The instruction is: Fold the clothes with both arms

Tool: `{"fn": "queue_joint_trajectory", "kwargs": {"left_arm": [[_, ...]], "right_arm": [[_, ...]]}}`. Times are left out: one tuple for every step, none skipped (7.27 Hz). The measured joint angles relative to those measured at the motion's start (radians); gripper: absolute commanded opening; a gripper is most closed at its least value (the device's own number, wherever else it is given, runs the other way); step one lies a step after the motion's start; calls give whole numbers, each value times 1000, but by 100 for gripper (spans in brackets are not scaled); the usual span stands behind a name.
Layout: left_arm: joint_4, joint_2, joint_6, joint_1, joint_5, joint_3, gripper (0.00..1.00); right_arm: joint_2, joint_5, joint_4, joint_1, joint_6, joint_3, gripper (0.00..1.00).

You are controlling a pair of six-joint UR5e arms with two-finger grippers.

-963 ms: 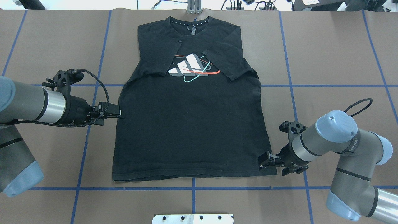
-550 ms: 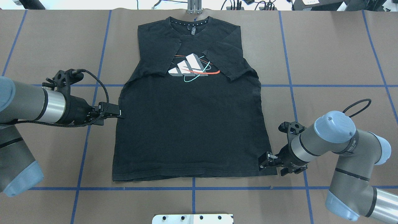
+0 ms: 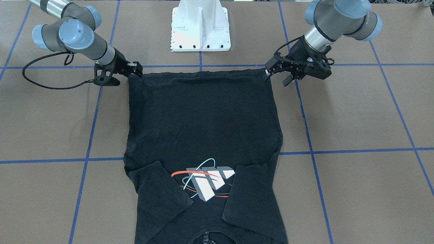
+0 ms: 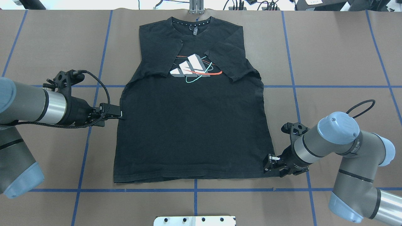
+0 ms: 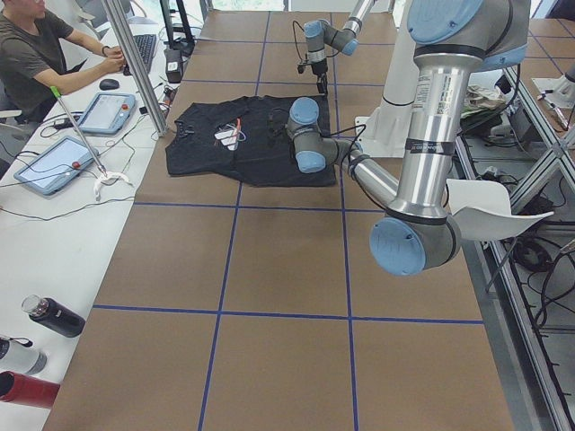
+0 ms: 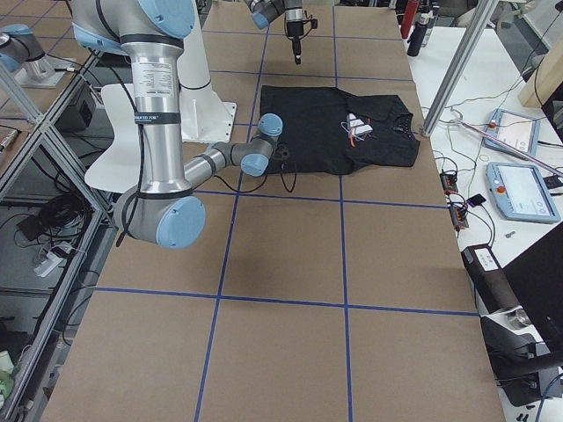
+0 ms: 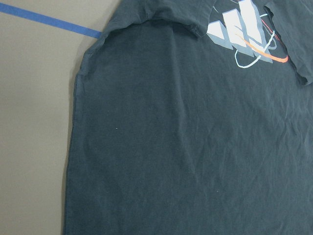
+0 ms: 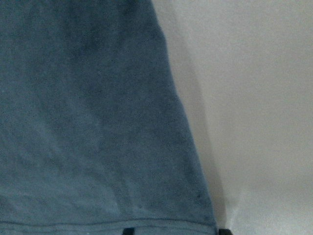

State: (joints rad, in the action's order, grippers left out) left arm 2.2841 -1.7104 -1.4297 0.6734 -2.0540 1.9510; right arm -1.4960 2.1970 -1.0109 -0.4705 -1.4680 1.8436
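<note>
The black T-shirt lies flat and logo up on the brown table, collar at the far edge, both sleeves folded in over the chest. It also shows in the front view. My left gripper sits at the shirt's left side edge; the front view shows the left gripper near the hem corner. It is open. My right gripper is open and low at the hem's right corner. Its fingertips stand apart at the hem.
The white base pedestal stands just behind the hem. Blue tape lines grid the table. A metal bracket sits at the far edge by the collar. An operators' bench with tablets and bottles runs along the far side.
My right gripper has partly closed at the hem's right corner. The left arm and the shirt have not moved.
</note>
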Motion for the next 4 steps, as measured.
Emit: {"fn": "queue_joint_trajectory", "kwargs": {"left_arm": [[0, 0, 0, 0, 0, 0, 100], [0, 0, 0, 0, 0, 0, 100], [0, 0, 0, 0, 0, 0, 100], [0, 0, 0, 0, 0, 0, 100]], "right_arm": [[-2, 1, 0, -1, 0, 0, 64], [-3, 1, 1, -1, 0, 0, 65], [-4, 1, 1, -2, 0, 1, 64], [-4, 2, 1, -2, 0, 1, 62]]}}
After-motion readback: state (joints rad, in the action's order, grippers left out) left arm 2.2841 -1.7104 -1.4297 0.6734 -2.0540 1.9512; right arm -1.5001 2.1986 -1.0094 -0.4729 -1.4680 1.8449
